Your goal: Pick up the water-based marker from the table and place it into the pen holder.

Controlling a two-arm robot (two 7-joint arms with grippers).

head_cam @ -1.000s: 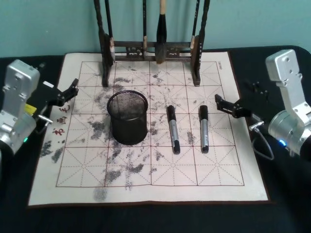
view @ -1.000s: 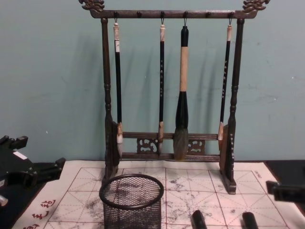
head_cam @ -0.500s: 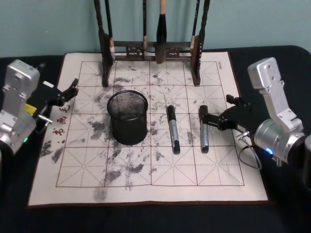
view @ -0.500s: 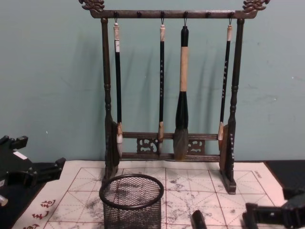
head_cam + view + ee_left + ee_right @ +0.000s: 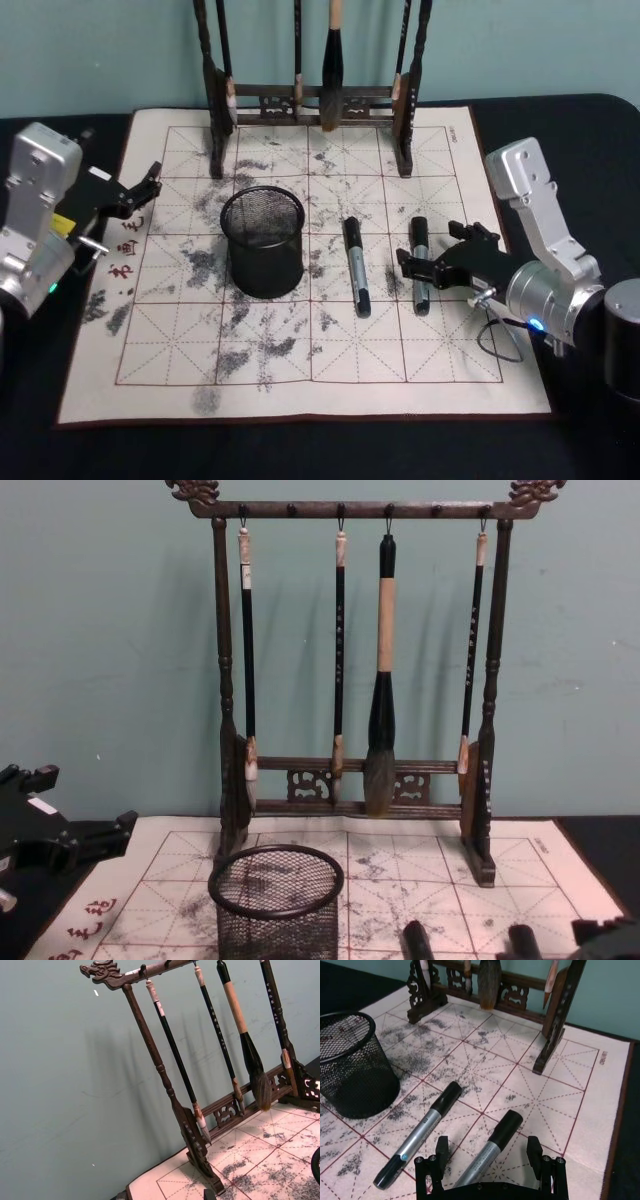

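While the brush rack (image 5: 310,95) stands behind the pen holder (image 5: 263,245), off the route, a second marker (image 5: 356,268) lies between holder and target marker (image 5: 418,233); don't nudge it. Target looks light, stiff, slick-barrelled; grab mid-barrel. Right tool (image 5: 487,1144) open, straddling it. Left tool (image 5: 140,190) open, parked beyond the holder's other side.

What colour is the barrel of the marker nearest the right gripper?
The marker barrel is silver-grey with a black cap; clearest in the right wrist view.
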